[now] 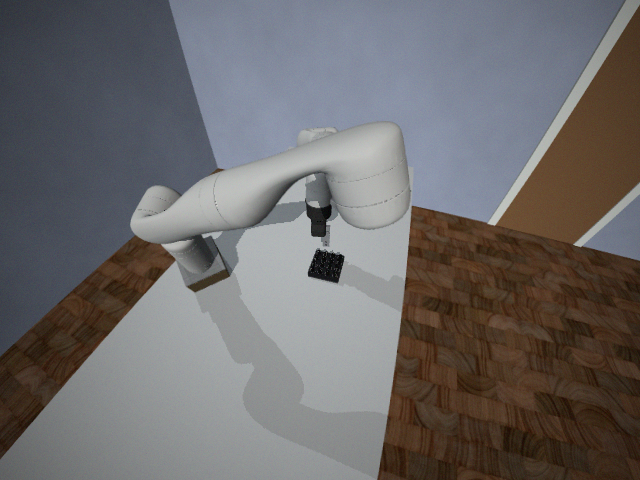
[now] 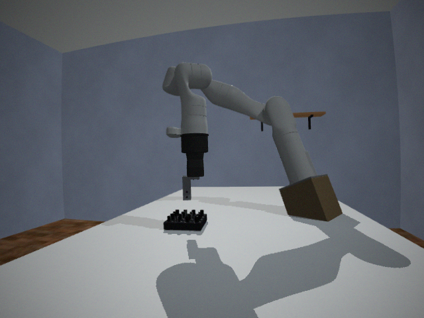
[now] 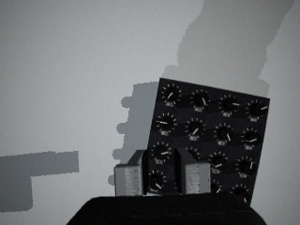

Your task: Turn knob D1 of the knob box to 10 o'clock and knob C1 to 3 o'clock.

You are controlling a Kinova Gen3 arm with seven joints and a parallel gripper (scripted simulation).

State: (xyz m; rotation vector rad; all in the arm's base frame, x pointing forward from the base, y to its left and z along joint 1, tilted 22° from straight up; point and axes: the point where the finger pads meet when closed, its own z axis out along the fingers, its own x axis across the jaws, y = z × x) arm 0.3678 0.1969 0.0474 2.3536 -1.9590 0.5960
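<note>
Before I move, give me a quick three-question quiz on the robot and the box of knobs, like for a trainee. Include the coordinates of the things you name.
1. True or false: the gripper [image 1: 326, 243] [image 2: 186, 199] [image 3: 161, 165] is touching the knob box [image 1: 325, 266] [image 2: 185, 226] [image 3: 187, 112].
2. In the wrist view, how many knobs line the box's top edge?
3. What shows on the wall behind the arm [image 1: 232, 201] [image 2: 236, 95]: a) a clock, b) a shelf [image 2: 309, 114], c) a mirror?

Key: 1 false; 2 four; 3 b.

A pale arm [image 1: 299, 175] arches over the white bench [image 1: 320, 330], its black wrist end [image 1: 318, 219] just beyond a dark knob box [image 1: 326, 266].
</note>
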